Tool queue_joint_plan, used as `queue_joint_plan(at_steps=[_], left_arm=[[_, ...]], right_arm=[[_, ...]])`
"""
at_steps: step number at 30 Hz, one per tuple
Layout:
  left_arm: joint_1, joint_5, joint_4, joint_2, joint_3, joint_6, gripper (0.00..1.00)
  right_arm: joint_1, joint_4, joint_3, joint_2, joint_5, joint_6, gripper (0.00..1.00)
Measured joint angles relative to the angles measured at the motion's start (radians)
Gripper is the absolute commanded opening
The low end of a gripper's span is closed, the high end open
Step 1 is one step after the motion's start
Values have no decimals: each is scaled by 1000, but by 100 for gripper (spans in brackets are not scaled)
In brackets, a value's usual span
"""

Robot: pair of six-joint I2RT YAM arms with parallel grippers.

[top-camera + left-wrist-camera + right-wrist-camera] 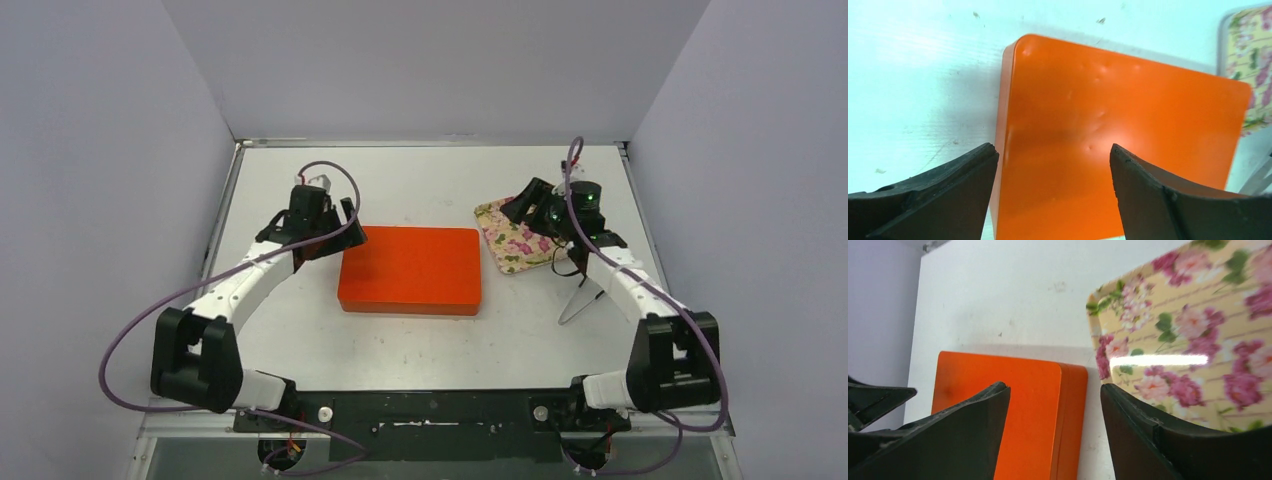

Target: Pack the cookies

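The left claw point(1053, 150) hangs with its jaws apart and empty over the left end of the box point(1118, 130), likely placed to steady or let go of the lid. The right claw point(1054, 387), also apart and empty, hovers above the gap between the box and the tray point(1173, 335), whose visible part is bare. No cookies show in any view; I judge they lie inside the shut box, which sits on the bench point(998, 295) just beside the tray.
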Motion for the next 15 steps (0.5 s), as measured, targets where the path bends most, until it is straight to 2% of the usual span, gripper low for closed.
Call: queue_joint_plan(at_steps=[5,9,13,15], left_arm=[[3,-41,-32,-171,21,34,82],[7,-96,-80,-317,36,63,89],[10,-170,-134,-466,40,76,93],[10,-222,-150,-565,29,75,97]], right_arm=[[-56,-170,49,-208,84,-119,87],[-95,-314,75,-374,159,-216,98],[-106,-431,112,-494,246,-300,100],[-70,-475,124,-554,328,-335,100]])
